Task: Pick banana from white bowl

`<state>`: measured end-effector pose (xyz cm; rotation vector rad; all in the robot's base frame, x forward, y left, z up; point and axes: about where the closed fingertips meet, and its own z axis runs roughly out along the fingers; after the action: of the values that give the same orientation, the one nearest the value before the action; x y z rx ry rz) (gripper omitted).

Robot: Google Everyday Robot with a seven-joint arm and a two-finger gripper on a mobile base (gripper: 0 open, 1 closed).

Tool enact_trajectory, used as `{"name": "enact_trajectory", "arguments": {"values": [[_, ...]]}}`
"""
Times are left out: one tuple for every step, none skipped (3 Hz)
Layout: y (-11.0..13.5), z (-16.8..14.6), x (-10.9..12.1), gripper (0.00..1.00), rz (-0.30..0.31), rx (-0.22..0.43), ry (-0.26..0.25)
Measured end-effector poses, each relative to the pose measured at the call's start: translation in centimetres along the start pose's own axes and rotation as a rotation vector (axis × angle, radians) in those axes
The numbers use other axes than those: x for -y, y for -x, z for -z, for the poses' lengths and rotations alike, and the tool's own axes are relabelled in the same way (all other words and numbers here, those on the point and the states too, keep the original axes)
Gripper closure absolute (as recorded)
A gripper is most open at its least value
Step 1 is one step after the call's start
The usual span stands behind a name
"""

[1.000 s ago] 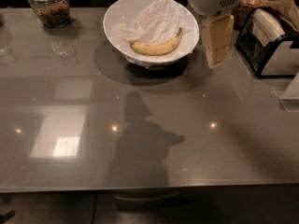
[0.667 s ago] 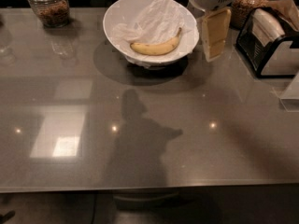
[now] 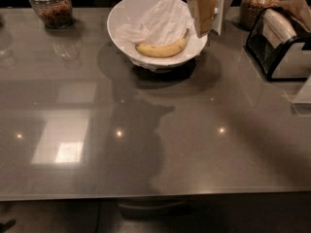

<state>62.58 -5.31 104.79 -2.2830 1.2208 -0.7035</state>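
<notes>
One banana lies just below-left of the hand.

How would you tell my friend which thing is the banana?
On the grey table, look near the back edge for the big white bowl lined with crumpled paper. The banana lies inside it, near the gripper hanging at the bowl's rim. It is the only yellow, curved thing.

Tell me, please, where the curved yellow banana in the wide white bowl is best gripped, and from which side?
Probably at the thick middle of the curved yellow banana, from above, closing across its width: it lies lengthwise on the paper lining in the wide white bowl. The gripper hangs over the bowl's right rim, near the stem end.
</notes>
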Motion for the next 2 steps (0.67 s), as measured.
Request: {"name": "enact_trajectory", "arguments": {"values": [[0.2, -4.5, 3.0, 0.0, 0.002, 0.108, 0.019], [0.7, -8.6, 4.2, 0.16, -0.026, 0.238, 0.045]]}}
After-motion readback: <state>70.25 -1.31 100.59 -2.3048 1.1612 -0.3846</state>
